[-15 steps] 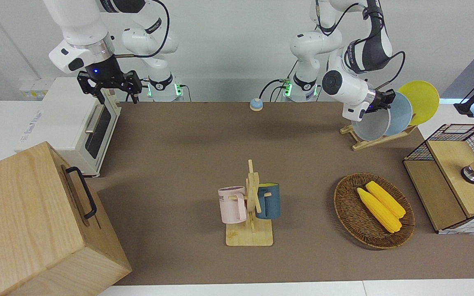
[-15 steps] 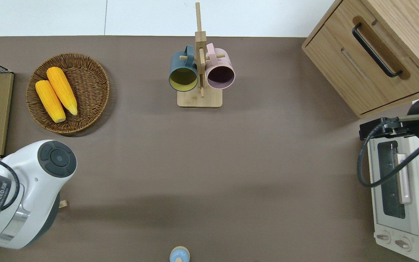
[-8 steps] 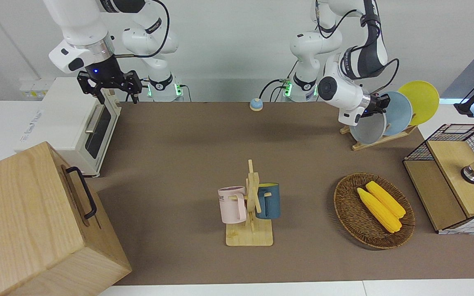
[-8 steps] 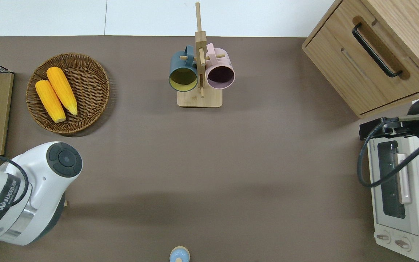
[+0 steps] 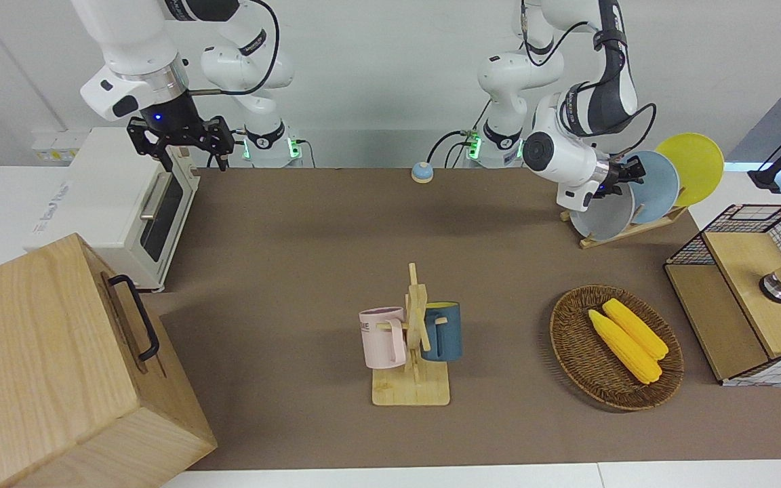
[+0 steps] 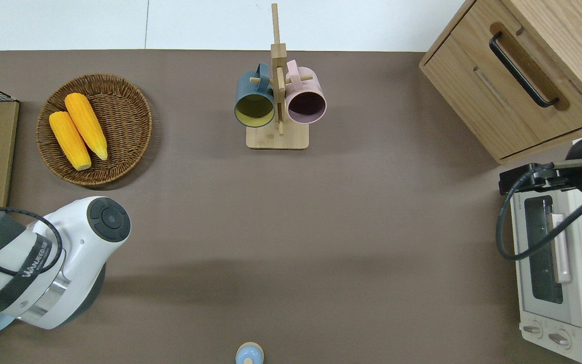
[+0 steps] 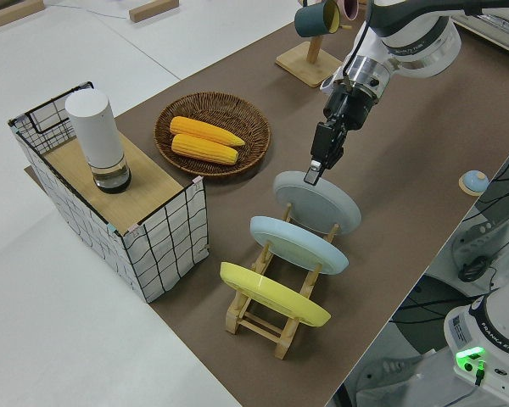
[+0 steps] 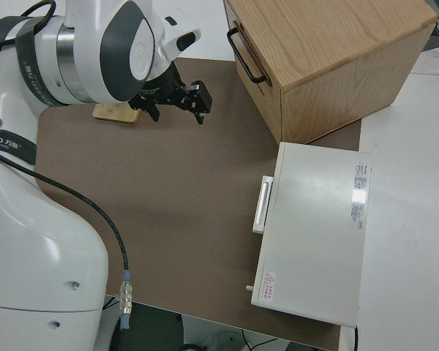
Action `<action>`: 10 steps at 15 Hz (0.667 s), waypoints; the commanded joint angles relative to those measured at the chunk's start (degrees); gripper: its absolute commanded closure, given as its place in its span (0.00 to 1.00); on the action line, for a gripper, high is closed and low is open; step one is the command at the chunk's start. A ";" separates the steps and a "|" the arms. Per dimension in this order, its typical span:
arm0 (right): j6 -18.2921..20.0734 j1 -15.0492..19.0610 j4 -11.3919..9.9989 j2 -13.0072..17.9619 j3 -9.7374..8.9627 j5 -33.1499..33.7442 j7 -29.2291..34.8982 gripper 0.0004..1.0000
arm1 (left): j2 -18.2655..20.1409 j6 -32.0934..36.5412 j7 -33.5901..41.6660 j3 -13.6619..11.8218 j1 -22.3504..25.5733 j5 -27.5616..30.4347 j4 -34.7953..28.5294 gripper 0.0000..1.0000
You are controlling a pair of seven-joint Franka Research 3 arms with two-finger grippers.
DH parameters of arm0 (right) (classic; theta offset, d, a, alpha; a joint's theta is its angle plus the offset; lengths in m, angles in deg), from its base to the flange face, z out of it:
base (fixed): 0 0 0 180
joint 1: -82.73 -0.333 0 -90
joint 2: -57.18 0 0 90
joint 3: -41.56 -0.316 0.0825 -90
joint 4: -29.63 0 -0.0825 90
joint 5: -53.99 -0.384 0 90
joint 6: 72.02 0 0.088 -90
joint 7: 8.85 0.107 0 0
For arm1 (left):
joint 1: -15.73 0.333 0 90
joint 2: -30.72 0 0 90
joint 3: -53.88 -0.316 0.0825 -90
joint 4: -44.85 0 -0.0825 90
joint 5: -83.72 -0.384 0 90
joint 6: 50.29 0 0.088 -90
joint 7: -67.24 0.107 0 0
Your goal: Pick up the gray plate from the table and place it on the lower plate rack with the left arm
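Round pale gray plate (image 7: 318, 202) standing slanted in end slot of small light-wood peg rack (image 7: 267, 318), beside light-blue plate (image 7: 298, 244); left gripper (image 7: 312, 174) releasing its upper rim; right arm parked, jaws spread

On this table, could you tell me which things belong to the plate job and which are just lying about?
In the job: gray plate, standing in the lower plate rack; left gripper at its rim.

Lying about: light-blue plate, yellow plate, corn basket, mug stand, toaster oven, wooden cabinet. The right arm is parked.

Gray plate (image 7: 318, 201) stands in the lower plate rack (image 7: 267, 315).
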 commanded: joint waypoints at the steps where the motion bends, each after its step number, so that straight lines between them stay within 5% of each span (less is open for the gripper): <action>1: 0.05 -0.41 0.37 -0.02 0.34 -0.15 0.22 0.02 | 0.27 -0.34 -0.93 -0.22 -0.54 -1.84 -0.87 0.00; 5: 0.05 -0.41 0.37 -0.02 0.34 -0.15 0.22 0.02 | 0.27 0.54 1.08 -0.22 -0.72 -0.44 2.90 0.00; 10: 0.05 -0.41 0.37 -0.02 0.34 -0.15 0.22 0.02 | -2.10 4.31 6.00 -0.31 -0.72 11.58 13.08 0.00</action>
